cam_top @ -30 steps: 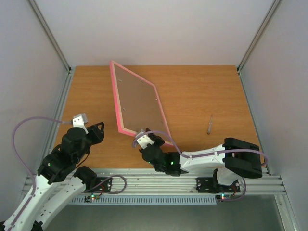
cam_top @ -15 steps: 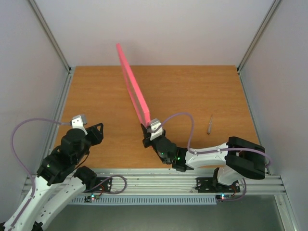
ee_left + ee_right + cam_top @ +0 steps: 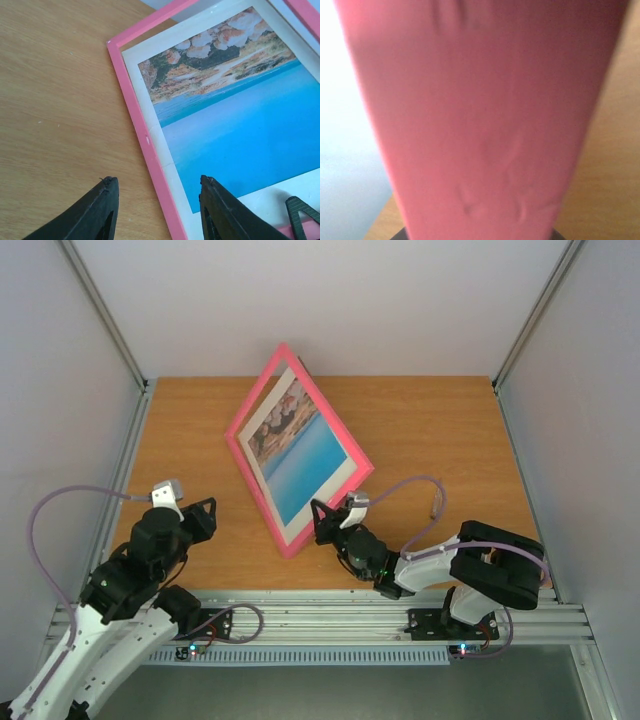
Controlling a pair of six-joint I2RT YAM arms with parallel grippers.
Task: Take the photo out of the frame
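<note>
Flipped from the brown back it showed a second ago, the pink frame now stands tilted over the middle of the table, and its front faces up and left. The photo of blue sea and pale rocks sits inside it within a white mat. My right gripper is clamped on the frame's near right edge, while my left gripper hangs at the near left, jaws apart and holding nothing.
</note>
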